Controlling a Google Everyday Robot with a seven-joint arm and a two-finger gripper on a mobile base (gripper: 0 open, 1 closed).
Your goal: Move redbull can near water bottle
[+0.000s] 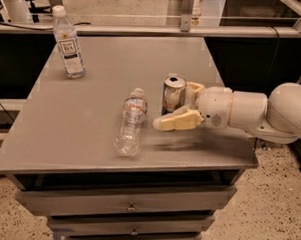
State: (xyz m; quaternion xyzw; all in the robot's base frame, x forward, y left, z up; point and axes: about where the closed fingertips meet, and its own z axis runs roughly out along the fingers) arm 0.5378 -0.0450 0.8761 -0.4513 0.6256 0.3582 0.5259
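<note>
- a white-capped bottle [69, 43] with a large white-and-dark label stands upright near the far left corner of the grey desk [113, 60].
- the water bottle [132, 122], clear and ribbed, lies on its side about midway between the left and right edges, closer to the near edge than to the far one. its cap end points toward the far edge and its base toward the near edge.
- the redbull can [173, 93] stands upright just beside the water bottle's neck end, on the side toward the right edge. a narrow strip of desk shows between them, so they are apart.
- the gripper [175, 107] is at the can, low over the desk. one pale finger [176, 123] lies across the can's near side and the other sits behind it on the far side, with the jaws open around the can.
- the white arm [246, 112] reaches in roughly level across the right edge of the desk.
- below the near edge, drawers [132, 204] with small handles are stacked.
</note>
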